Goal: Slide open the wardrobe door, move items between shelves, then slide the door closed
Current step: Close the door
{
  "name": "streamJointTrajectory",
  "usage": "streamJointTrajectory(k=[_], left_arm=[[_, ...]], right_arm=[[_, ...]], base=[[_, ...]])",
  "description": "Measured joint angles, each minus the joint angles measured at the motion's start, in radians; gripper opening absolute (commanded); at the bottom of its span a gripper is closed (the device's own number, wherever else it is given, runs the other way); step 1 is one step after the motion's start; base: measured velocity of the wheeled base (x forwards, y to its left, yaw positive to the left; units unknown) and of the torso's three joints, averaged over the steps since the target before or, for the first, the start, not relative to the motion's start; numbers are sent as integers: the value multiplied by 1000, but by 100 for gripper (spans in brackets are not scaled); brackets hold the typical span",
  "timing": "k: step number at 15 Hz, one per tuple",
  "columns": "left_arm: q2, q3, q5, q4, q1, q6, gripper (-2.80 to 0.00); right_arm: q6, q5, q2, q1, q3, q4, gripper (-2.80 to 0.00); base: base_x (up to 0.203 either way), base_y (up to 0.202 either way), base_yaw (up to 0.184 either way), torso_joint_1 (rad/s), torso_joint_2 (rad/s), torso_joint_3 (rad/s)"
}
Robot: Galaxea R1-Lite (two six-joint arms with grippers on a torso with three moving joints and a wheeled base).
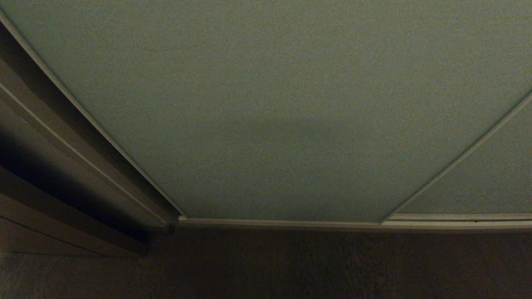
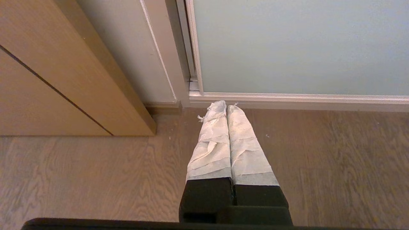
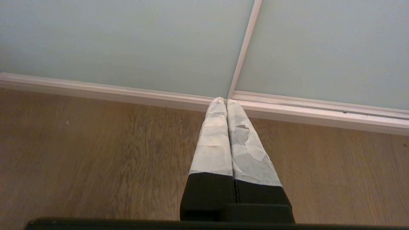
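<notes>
A: Item one, the sliding wardrobe door (image 1: 266, 108)?

B: Pale grey-green matte panel with a slim light frame. It fills most of the head view and stands closed against the wardrobe side (image 1: 83, 166) on the robot's left. Its lower edge sits in the bottom track (image 1: 291, 224).

A: Item two?

B: Second panel (image 1: 490, 178), alike in colour. It shows at the right in the head view and sits behind the first where the frames meet. No gap shows between the two.

A: Shelves and the things to be moved?

B: Hidden behind the closed panels; nothing of them shows.

A: Item three, left gripper (image 2: 226, 105)?

B: Clenched, holding nothing. Its tape-wrapped fingers (image 2: 212, 140) press together along their length. It points down toward the wooden floor (image 2: 80, 179), the tips near the track at the door's left corner. A wood-coloured cabinet (image 2: 57, 70) stands beside it.

A: Item four, right gripper (image 3: 226, 100)?

B: Also clenched and holding nothing. Its wrapped fingers (image 3: 214, 140) lie side by side. The tips sit near the track, just where the two panels' frames meet.

A: Contact with the door?

B: Cannot tell from either wrist view; neither gripper appears in the head view.
</notes>
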Motion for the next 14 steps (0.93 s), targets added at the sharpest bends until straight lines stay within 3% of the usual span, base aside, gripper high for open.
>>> streamJointTrajectory(k=[14], left_arm=[[0, 0, 0, 1, 0, 1, -280]], right_arm=[[2, 0, -7, 0, 0, 3, -280]], base=[[0, 0, 0, 0, 0, 0]])
